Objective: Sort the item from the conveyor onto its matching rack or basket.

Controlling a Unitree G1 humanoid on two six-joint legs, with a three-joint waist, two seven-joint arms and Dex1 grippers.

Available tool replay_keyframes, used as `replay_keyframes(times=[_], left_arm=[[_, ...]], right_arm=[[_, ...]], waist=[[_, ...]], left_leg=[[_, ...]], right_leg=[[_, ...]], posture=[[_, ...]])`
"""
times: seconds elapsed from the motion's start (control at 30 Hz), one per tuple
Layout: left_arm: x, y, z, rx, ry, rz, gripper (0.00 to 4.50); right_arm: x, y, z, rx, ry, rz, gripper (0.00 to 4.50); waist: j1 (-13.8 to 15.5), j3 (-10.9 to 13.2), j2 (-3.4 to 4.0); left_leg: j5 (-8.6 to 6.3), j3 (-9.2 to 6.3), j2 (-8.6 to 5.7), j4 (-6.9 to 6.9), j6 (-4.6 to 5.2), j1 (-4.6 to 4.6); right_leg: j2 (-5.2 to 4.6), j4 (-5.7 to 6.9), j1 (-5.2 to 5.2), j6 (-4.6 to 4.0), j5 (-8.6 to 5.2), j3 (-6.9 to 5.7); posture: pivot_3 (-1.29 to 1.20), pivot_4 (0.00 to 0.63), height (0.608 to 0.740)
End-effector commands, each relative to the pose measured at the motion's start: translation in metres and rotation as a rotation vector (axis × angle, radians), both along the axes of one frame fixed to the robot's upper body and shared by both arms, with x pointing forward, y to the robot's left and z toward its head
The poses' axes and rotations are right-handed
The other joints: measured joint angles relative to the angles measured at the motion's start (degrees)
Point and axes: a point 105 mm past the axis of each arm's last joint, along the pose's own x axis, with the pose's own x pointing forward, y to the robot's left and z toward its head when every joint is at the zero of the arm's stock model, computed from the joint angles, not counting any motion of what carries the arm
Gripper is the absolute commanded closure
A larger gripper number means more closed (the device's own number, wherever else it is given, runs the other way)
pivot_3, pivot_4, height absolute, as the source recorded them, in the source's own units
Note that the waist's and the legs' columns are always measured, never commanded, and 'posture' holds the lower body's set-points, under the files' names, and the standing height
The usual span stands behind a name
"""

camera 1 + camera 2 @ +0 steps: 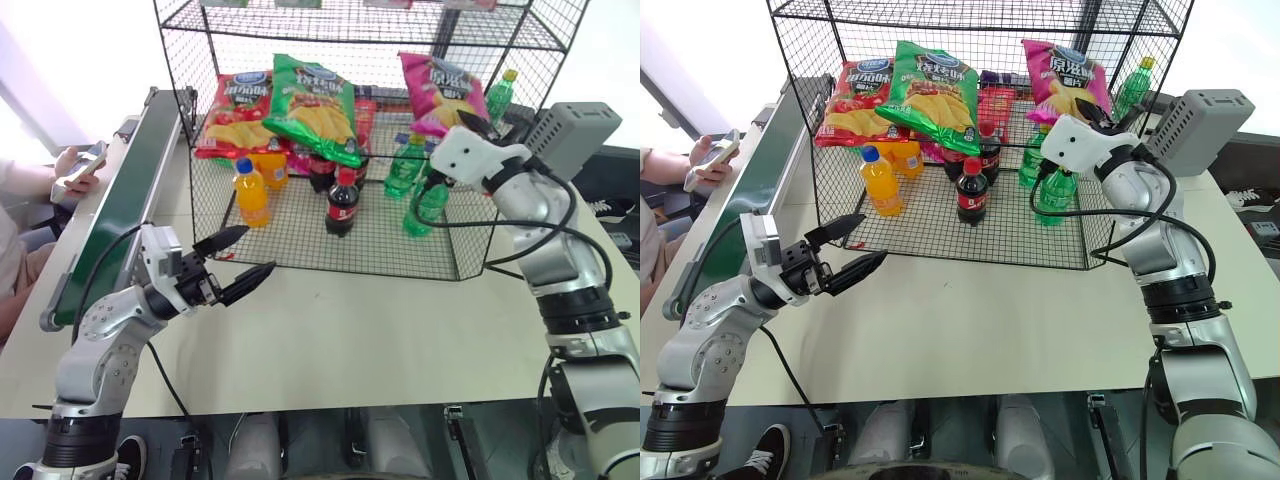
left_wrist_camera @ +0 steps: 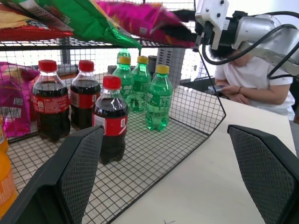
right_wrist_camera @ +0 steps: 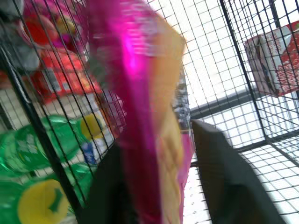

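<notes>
Left gripper (image 1: pixel 238 263) idles wide open over the table's (image 1: pixel 400 330) near-left part, empty. Right gripper (image 1: pixel 1102 117) reaches into the rack (image 1: pixel 330 245), jaws partly parted around the pink crisps bag (image 1: pixel 1068 82) on the shelf's right end, likely releasing. Conveyor (image 1: pixel 125 190) lines the table's left edge; person's hand (image 1: pixel 75 172) beyond.

A green crisps bag (image 1: pixel 315 107) lay tilted, overlapping a red crisps bag (image 1: pixel 235 112) on its left. Below the green bag stood two orange drink bottles (image 1: pixel 250 192), with dark cola bottles (image 1: pixel 341 200) to their right and green soda bottles (image 1: pixel 417 185) further right. Far left of the green bag, a person's hand (image 1: pixel 72 170) held a phone (image 1: pixel 85 161).
</notes>
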Motion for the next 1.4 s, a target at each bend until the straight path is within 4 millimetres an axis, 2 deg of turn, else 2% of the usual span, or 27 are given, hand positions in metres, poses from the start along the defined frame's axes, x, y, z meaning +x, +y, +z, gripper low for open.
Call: replay_keyframes(times=[0.03,0.13,0.27,0.37,0.43,0.57,0.73,0.77,0.83,0.9,1.0,1.1,1.2,1.3,1.37,1.4], left_arm=[[-0.005,0.000,0.010,0.005,-0.051,-0.002,0.00],[-0.004,-0.001,0.009,0.000,-0.046,-0.004,0.00],[-0.003,-0.001,0.008,0.003,-0.044,-0.007,0.00],[-0.004,-0.002,0.008,0.009,-0.049,-0.011,0.00],[-0.004,-0.002,0.008,0.012,-0.049,-0.010,0.00],[-0.004,-0.001,0.008,0.020,-0.053,-0.010,0.00],[-0.003,0.004,0.010,0.021,-0.060,0.007,0.00],[-0.003,0.006,0.010,0.028,-0.060,0.016,0.00],[-0.003,0.011,0.011,0.022,-0.059,0.037,0.00],[-0.001,0.018,0.010,0.037,-0.045,0.076,0.00],[0.001,0.028,0.009,0.083,-0.032,0.151,0.00],[-0.002,0.044,0.009,0.146,-0.001,0.217,0.00],[-0.012,0.063,0.001,0.203,0.061,0.258,0.00],[-0.021,0.089,-0.005,0.248,0.108,0.331,0.00],[-0.024,0.100,-0.007,0.265,0.125,0.357,0.00],[-0.025,0.106,-0.012,0.328,0.136,0.368,0.00]], right_arm=[[-0.008,0.002,0.037,0.099,-0.082,0.051,1.20],[-0.006,0.002,0.039,0.266,0.032,0.119,0.04],[-0.006,0.000,0.039,0.430,0.125,0.176,0.04],[-0.014,0.015,0.039,0.505,0.178,0.295,0.04],[-0.025,0.030,0.032,0.489,0.248,0.403,0.04],[-0.030,0.029,0.015,0.404,0.297,0.393,0.04],[-0.053,0.040,0.024,0.373,0.283,0.539,0.04],[-0.062,0.042,0.033,0.372,0.241,0.596,0.04],[-0.081,0.047,0.050,0.441,0.194,0.737,0.04],[-0.095,0.048,0.055,0.591,0.269,0.851,0.04],[-0.117,0.058,0.035,0.627,0.462,0.948,0.04],[-0.138,0.050,-0.019,0.619,0.741,0.921,0.04],[-0.143,0.033,-0.052,0.614,0.856,0.827,0.04],[-0.146,0.022,-0.070,0.582,0.912,0.782,0.04],[-0.145,0.019,-0.074,0.577,0.922,0.776,0.04],[-0.143,0.017,-0.073,0.589,0.912,0.772,0.04]], waist=[[0.0,0.0,0.00],[0.0,0.0,0.00],[0.0,0.0,0.00],[0.1,0.0,0.00],[0.1,0.0,0.01],[0.1,0.0,0.00],[0.1,0.0,0.01],[0.1,0.0,0.00],[0.0,0.0,0.01],[0.1,0.0,0.00],[0.2,0.0,-0.04],[0.8,-0.1,-0.13],[1.1,0.0,-0.08],[0.6,0.0,-0.04],[0.5,0.0,-0.05],[0.5,0.0,-0.05]], left_leg=[[0.00,0.00,0.00,0.00,0.00,0.00],[0.00,0.00,0.00,0.00,0.00,0.00],[0.00,0.00,0.01,0.00,0.00,0.00],[0.00,0.01,0.01,0.00,0.01,0.00],[-0.01,0.00,0.01,0.00,0.01,0.00],[-0.01,-0.01,0.01,-0.01,0.02,0.00],[-0.01,-0.01,-0.01,0.00,0.02,-0.01],[-0.01,-0.01,0.00,0.00,0.02,0.00],[-0.01,-0.02,0.02,-0.01,0.02,0.01],[-0.01,-0.02,0.03,-0.01,0.02,0.01],[-0.02,-0.06,0.04,-0.01,0.03,0.03],[-0.04,-0.11,0.02,-0.01,0.07,0.03],[-0.08,-0.05,0.00,-0.01,0.13,0.03],[-0.08,0.02,0.02,-0.01,0.13,0.13],[-0.08,-0.04,0.04,-0.02,0.13,0.15],[-0.08,-0.04,0.04,-0.01,0.13,0.17]], right_leg=[[0.00,0.00,0.00,0.00,0.00,0.00],[0.00,0.01,0.00,0.00,0.00,0.00],[0.00,0.00,0.00,0.00,0.00,0.00],[0.00,0.00,0.00,0.00,0.00,0.00],[0.00,0.01,0.00,0.00,0.00,0.00],[0.00,0.00,0.00,0.00,0.00,-0.01],[-0.01,0.00,0.01,0.01,0.01,-0.01],[0.00,0.00,0.00,0.01,0.01,-0.01],[0.03,0.00,0.01,0.01,0.01,-0.01],[0.04,0.01,0.00,0.01,0.01,-0.01],[0.01,-0.01,0.06,0.01,0.01,-0.03],[-0.03,-0.07,0.12,0.00,0.00,-0.08],[-0.05,-0.12,0.12,-0.01,0.00,-0.05],[-0.01,-0.09,0.08,-0.02,-0.01,0.00],[0.04,-0.08,0.11,-0.05,-0.02,0.00],[0.04,-0.07,0.12,-0.08,-0.04,0.00]], posture=[[0.00,0.150,0.740],[0.00,0.150,0.740],[0.00,0.150,0.740],[0.00,0.150,0.740],[0.00,0.150,0.740],[0.00,0.150,0.740],[0.00,0.150,0.740],[0.00,0.150,0.740],[0.00,0.150,0.740],[0.00,0.150,0.740],[0.00,0.150,0.740],[0.00,0.150,0.740],[0.00,0.150,0.740],[0.00,0.150,0.740],[0.00,0.150,0.740],[0.00,0.150,0.740]])
